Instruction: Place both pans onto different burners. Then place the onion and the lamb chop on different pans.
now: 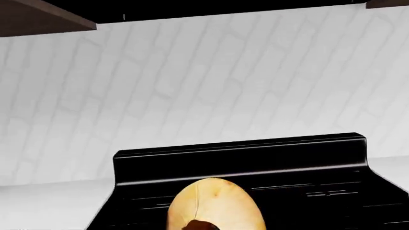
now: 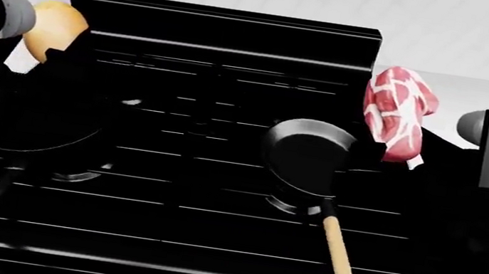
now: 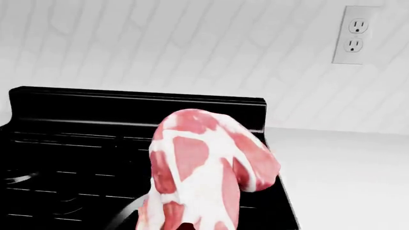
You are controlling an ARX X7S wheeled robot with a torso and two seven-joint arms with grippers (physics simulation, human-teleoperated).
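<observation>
Stove [image 2: 230,31]: black, glossy back panel; matt iron grates. Pan [image 2: 304,156]: black, smooth non-stick sheen; handle [image 2: 339,258] light wood, matt. Lamb chop [image 3: 204,167]: raw red-pink meat, white fat marbling, moist gloss. Onion [image 1: 216,206]: golden-brown skin, smooth, papery. Wall [image 1: 204,76]: white tile, matt.

A white tiled wall [image 3: 191,48] fills the upper part of the right wrist view, with a white power outlet [image 3: 353,34] at its upper right. A white countertop [image 3: 345,177] spreads across the lower right. Dark cabinet undersides [image 1: 38,17] cross the left wrist view's top edge.
</observation>
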